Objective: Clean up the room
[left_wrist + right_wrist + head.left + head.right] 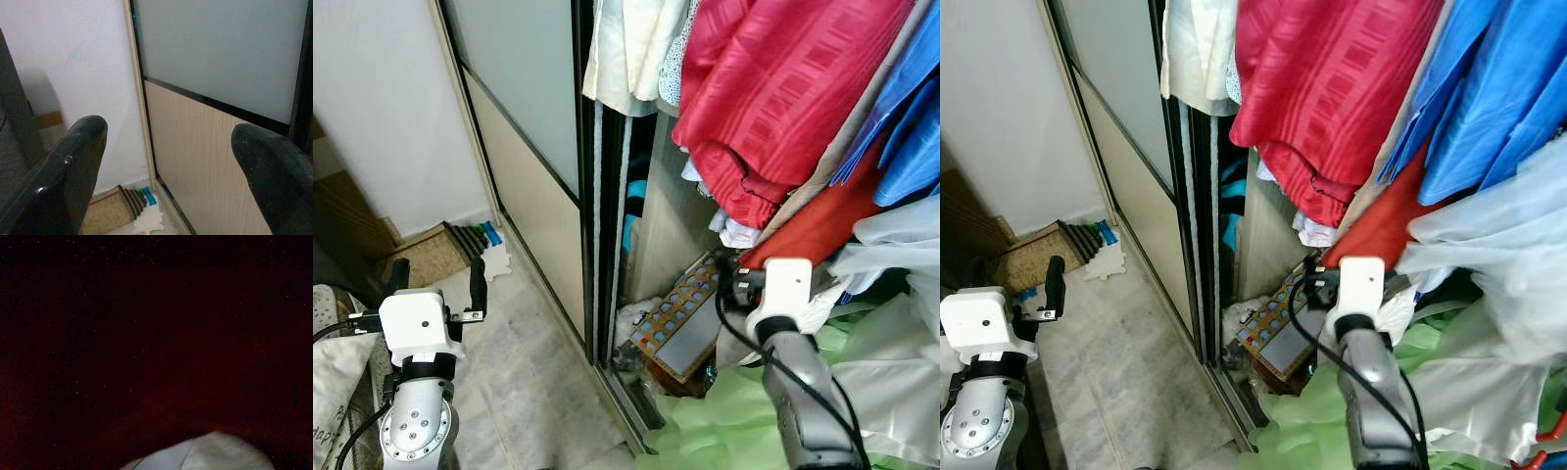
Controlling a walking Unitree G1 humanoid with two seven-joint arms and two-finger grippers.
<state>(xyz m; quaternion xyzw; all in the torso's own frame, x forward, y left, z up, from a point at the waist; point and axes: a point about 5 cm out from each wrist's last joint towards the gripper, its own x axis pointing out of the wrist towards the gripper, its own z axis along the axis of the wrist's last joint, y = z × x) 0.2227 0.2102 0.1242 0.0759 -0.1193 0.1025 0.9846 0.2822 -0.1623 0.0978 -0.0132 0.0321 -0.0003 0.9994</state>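
Note:
I stand before an open wardrobe with a sliding door (524, 166). Hanging inside are a red garment (773, 88), blue garments (911, 117) and a cream one (626, 49). My right gripper (786, 279) is pushed in under the red and orange-red cloth (813, 225). Its wrist view is dark red, with a pale cloth (210, 453) at one edge. My left gripper (438, 272) is held low at the left, open and empty, its fingers pointing forward in front of the door (215, 49).
A flat box with blue dots (680, 318) leans on the wardrobe floor. Green cloth (724, 411) and clear plastic covers (1498, 255) pile at the lower right. A striped mat (426, 259), a blue item (490, 233) and white paper (494, 262) lie by the wall.

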